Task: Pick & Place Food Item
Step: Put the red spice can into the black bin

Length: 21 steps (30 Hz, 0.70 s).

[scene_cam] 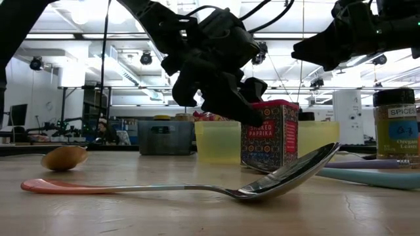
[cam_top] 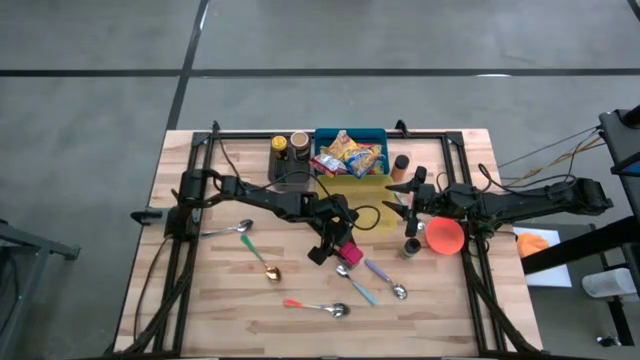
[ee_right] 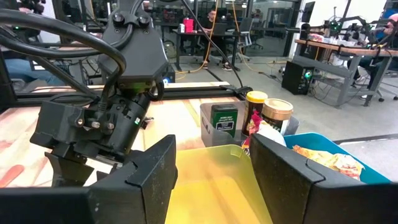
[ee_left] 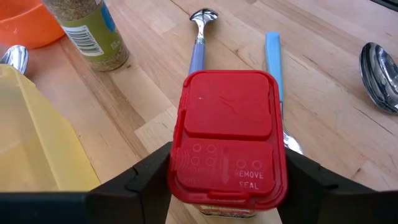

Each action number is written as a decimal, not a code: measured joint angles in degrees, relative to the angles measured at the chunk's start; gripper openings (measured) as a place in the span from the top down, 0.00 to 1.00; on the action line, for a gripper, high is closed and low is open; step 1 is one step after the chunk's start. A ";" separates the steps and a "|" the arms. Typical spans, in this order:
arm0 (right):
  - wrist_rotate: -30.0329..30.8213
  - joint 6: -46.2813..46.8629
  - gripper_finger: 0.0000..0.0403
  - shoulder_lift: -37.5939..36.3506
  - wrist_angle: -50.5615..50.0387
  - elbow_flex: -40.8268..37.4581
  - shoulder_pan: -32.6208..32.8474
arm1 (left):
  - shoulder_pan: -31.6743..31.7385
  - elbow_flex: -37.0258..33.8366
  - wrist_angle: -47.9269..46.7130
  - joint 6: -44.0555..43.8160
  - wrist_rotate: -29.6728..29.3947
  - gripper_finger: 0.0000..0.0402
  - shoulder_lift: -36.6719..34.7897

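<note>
Near the middle of the desk (cam_top: 200, 300), just beside the yellow bin (cam_top: 362, 200), the left gripper (ee_left: 227, 180) has its jaws set on either side of the red-lidded paprika tin (ee_left: 227, 143) — closed on the tin's flanks just under the lid, from what the left wrist view shows. The tin stands upright on the wood in the low view, so I judge the grip is made but the lift has not begun. Holding it by the narrow sides keeps the lid up and the tin level for carrying. The spoons (cam_top: 385, 280) lie close around it, one blue handle just beside the tin, so a straight rise looks safest. The right gripper (ee_right: 211, 180) hovers over the yellow bin with its jaws apart and nothing between them — waiting, and perhaps marking where the tin should go. The blue bin (cam_top: 350, 150) of snack packets sits behind, untouched.
</note>
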 joint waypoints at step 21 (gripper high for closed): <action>0.00 0.00 0.50 0.00 -0.01 0.00 0.01 | -0.46 0.00 -3.97 -12.90 -8.91 0.49 -9.59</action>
